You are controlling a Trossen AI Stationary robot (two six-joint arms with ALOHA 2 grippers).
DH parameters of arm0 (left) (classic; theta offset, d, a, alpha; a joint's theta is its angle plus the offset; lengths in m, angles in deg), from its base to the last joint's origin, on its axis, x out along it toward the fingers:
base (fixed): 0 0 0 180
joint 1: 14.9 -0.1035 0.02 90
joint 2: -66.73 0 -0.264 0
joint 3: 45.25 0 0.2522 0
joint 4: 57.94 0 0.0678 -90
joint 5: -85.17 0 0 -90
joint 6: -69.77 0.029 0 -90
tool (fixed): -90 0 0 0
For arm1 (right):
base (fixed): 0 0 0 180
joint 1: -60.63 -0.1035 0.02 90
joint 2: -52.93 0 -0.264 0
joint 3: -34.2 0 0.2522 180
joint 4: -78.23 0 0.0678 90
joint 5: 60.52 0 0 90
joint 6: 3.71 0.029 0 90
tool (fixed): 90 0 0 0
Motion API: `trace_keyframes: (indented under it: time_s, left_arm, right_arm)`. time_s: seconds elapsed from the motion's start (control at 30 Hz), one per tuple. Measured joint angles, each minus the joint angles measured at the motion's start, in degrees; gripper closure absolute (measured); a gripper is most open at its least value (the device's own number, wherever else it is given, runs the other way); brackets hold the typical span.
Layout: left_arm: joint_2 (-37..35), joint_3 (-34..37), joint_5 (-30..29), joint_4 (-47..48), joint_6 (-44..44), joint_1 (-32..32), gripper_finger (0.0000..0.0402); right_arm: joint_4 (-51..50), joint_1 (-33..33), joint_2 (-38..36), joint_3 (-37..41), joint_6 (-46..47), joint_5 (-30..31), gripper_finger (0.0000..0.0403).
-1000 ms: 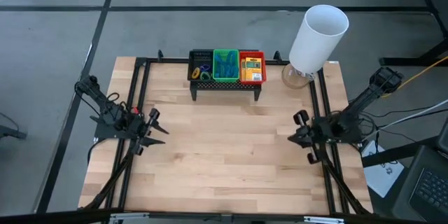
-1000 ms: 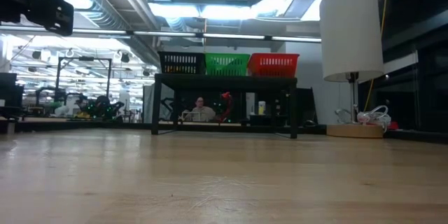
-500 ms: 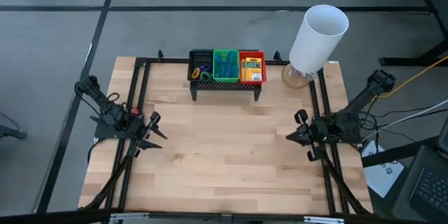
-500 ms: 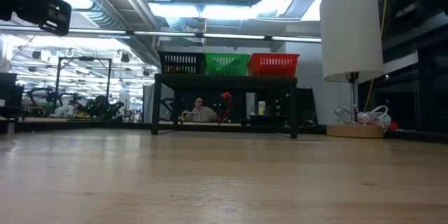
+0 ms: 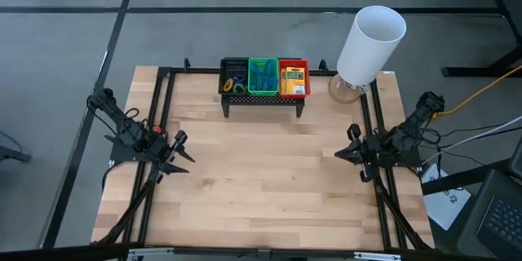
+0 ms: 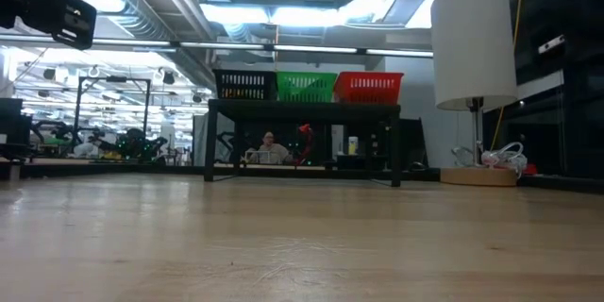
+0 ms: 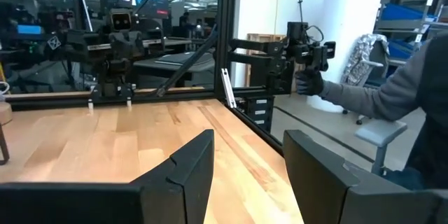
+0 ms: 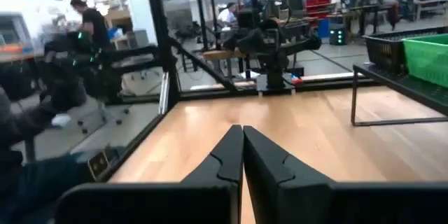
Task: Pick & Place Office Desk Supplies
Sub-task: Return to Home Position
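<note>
Left gripper [image 5: 183,152], left-centre in the high view, and right gripper [image 5: 349,152], right-centre, hover above the table [image 5: 261,196]. Upper centre, the black basket [image 5: 234,76], green basket [image 5: 263,76] and red basket [image 5: 294,78] sit side by side on the black mesh stand [image 5: 261,103]. Low view: that row tops the stand, centre frame. Left wrist view: fingers [image 7: 192,168] apart, empty. Right wrist view: fingers [image 8: 224,157] pressed together, empty.

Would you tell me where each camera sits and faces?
High: overhead, straight down on the table; both arms show.
Low: tabletop height, facing the black stand; left arm shows.
Left wrist: across the table, past the left gripper, open.
Right wrist: toward the left arm, past the right gripper, shut.
High and low share the green basket.
</note>
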Motion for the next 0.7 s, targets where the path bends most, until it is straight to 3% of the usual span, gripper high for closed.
trace_keyframes:
  time_s: [0.2,0.43,0.7]
  left_arm:
    - [0.0,0.0,-3.4,-0.2,1.2,-0.1,0.0233]
    - [0.5,0.0,-3.7,-0.2,7.9,-0.1,0.0233]
    - [3.7,0.0,-4.3,-0.3,2.8,-0.1,0.0233]
  right_arm:
    - [-0.3,0.1,-0.1,0.0,-2.4,-0.8,0.0389]
    - [-0.2,0.1,0.1,0.0,-9.0,-7.2,0.0389]
    - [-0.2,0.1,1.1,0.0,-16.1,-7.8,0.0389]
